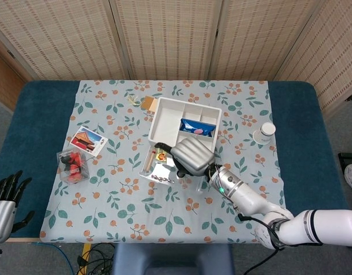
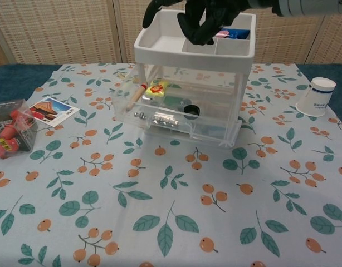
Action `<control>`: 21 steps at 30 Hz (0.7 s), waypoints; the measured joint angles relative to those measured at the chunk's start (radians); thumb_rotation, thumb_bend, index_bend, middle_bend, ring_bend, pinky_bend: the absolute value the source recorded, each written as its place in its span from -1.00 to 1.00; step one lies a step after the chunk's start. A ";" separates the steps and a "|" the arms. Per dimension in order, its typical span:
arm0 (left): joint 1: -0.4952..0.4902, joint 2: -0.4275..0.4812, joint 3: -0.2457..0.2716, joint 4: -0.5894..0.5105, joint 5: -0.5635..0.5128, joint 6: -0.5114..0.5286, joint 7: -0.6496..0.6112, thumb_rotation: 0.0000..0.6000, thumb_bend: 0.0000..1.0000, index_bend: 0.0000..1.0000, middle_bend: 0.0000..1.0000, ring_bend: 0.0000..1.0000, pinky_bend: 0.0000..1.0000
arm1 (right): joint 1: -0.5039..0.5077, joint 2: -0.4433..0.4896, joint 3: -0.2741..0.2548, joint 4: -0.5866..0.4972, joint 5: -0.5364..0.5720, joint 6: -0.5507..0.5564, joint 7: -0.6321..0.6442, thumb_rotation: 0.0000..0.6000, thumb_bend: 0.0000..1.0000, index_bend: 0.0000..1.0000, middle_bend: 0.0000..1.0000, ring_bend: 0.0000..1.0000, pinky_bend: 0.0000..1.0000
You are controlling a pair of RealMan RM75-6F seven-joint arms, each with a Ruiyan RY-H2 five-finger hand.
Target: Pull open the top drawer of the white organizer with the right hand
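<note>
One clear drawer [image 2: 182, 119] of the white organizer [image 2: 194, 45] stood pulled out toward the robot, directly below the right hand [image 2: 200, 16], with small items visible inside; since only this drawer shows under the tray, it appeared to be the top drawer named in the task. The right hand hovered above the front rim of the organizer's divided top tray [image 1: 170, 123], clear of the drawer, fingers curled loosely downward and grasping nothing in either view. This raised position suited a hand that had no contact with the drawer front, so the pull was judged complete or nearly so. A blue packet [image 1: 196, 127] lay in a tray compartment just beyond the hand. The white paper cup [image 2: 316, 95] stood well apart to the hand's right, outside any pull path. The picture card [image 2: 47, 109] and the clear box of red items [image 2: 8, 132] lay far to its left. The left hand [image 1: 5, 197] was held still in the air by the left table edge, well apart from the work, fingers spread and empty, because the task assigned the pull to the right hand alone.
</note>
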 measured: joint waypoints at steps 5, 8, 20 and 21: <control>0.001 -0.001 0.000 0.000 -0.002 0.000 0.001 1.00 -0.54 -0.74 -0.96 -0.98 -0.84 | -0.013 -0.012 0.025 0.010 -0.005 -0.008 0.002 1.00 -0.76 -0.65 0.57 0.64 0.95; 0.001 -0.001 0.000 0.002 -0.004 -0.001 0.000 1.00 -0.54 -0.74 -0.96 -0.98 -0.84 | -0.017 -0.019 0.035 0.013 -0.005 -0.011 -0.004 1.00 -0.91 -0.60 0.68 0.75 0.97; 0.002 -0.003 -0.002 0.009 -0.007 -0.001 -0.009 1.00 -0.54 -0.74 -0.96 -0.98 -0.84 | 0.003 -0.026 0.049 0.022 0.006 -0.039 -0.120 1.00 -0.88 -0.51 1.00 1.00 1.00; 0.002 -0.003 -0.002 0.009 -0.007 -0.001 -0.010 1.00 -0.54 -0.74 -0.96 -0.98 -0.84 | 0.007 -0.026 0.047 0.023 0.010 -0.041 -0.140 1.00 -0.78 -0.51 1.00 1.00 1.00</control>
